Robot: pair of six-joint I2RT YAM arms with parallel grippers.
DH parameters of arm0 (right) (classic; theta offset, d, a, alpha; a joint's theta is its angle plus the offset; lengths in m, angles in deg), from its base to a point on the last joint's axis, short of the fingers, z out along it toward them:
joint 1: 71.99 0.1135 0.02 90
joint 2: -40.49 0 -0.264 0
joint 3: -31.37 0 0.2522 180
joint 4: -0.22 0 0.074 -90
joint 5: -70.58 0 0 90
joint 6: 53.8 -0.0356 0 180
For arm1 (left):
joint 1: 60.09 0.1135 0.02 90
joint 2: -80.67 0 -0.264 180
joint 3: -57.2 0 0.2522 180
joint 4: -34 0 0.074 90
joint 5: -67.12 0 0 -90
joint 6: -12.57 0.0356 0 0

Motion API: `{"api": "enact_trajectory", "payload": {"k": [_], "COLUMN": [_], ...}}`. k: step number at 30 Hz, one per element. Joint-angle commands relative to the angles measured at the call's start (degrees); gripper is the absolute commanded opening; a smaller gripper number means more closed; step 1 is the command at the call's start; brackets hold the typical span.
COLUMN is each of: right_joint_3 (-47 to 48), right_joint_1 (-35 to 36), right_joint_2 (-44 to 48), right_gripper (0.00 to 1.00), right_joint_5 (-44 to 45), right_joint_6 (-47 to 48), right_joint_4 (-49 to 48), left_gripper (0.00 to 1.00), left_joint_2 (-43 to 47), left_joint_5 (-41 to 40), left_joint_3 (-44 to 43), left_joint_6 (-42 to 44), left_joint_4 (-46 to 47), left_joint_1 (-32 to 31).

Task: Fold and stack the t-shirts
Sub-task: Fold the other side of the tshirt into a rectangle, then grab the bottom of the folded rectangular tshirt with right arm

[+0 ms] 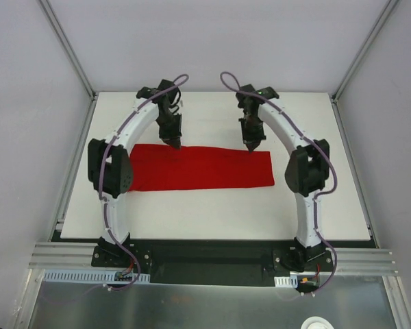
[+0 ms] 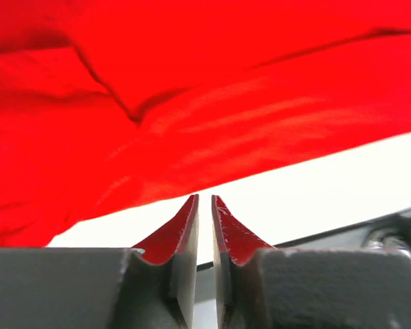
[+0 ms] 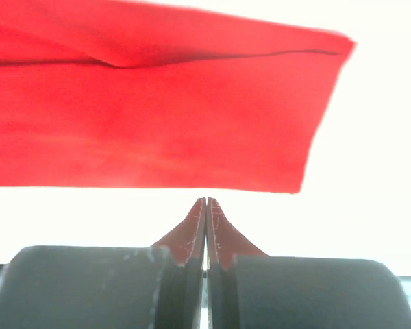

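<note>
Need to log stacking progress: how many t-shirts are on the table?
1. The red t-shirt, folded into a long band, lies flat across the middle of the white table. Anything tucked beneath it would be hidden.

Both arms [image 1: 133,125] are arching inward, pointing down. The left gripper [image 2: 205,200] is showing a narrow gap; the right gripper [image 3: 206,201] is pressing closed
</note>
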Motion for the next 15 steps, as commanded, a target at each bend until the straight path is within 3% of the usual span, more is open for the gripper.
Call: {"api": "enact_trajectory", "payload": {"k": [1,5,6,11,15], "right_joint_3": [-1.0,-8.2,-12.3,-22.9,-26.1], "right_joint_1": [-2.3,-4.2,-4.5,-7.3,-10.2], "right_joint_2": [12.2,14.8,15.3,16.4,15.1], "right_gripper": [0.01,0.01,0.0,0.0,0.01], "right_joint_5": [3.1,4.2,4.0,2.0,-3.4], "right_joint_6": [-1.0,0.2,0.4,0.0,-0.4], "right_joint_4": [0.4,-0.8,-1.5,-6.4,-8.0], "left_gripper": [0.14,0.09,0.0,0.0,0.0], "left_joint_2": [8.1,5.2,4.0,-5.9,-10.1], "left_joint_5": [5.4,7.5,8.5,9.5,10.1], "left_joint_3": [-0.6,-0.5,-0.9,-5.6,-9.3], "left_joint_6": [-2.2,-2.5,-2.4,-2.6,-3.9], "left_joint_4": [2.5,3.7,3.6,3.9,4.8], "left_joint_1": [-0.7,-4.3,-5.1,-9.9,-10.7]}}
